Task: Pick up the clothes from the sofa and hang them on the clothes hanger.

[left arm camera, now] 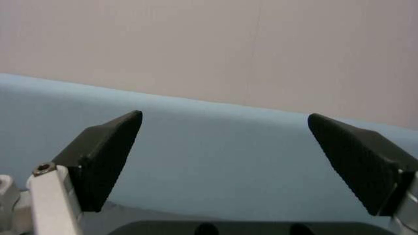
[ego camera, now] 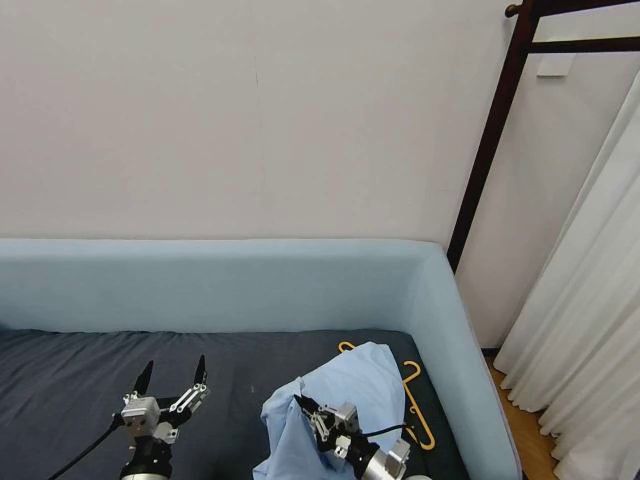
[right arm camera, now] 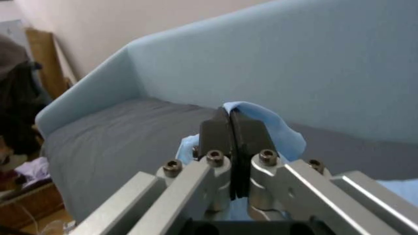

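Note:
A light blue shirt [ego camera: 345, 395] lies bunched on the dark grey sofa seat [ego camera: 80, 370] near the right armrest. A yellow hanger [ego camera: 417, 402] lies partly under it. My right gripper [ego camera: 309, 414] is low over the shirt's front edge. In the right wrist view the right gripper [right arm camera: 230, 115] is shut, with a fold of the blue shirt [right arm camera: 267, 123] pinched at its tips. My left gripper [ego camera: 172, 384] hovers over the bare seat to the shirt's left, open. In its wrist view the left gripper [left arm camera: 225, 147] has nothing between its black pads [left arm camera: 104, 156].
The sofa's light blue backrest [ego camera: 220, 285] runs behind both grippers, and its armrest [ego camera: 460, 360] closes the right side. A dark wooden clothes stand [ego camera: 492, 135] rises behind the armrest against the wall. White curtains [ego camera: 590, 300] hang at the far right.

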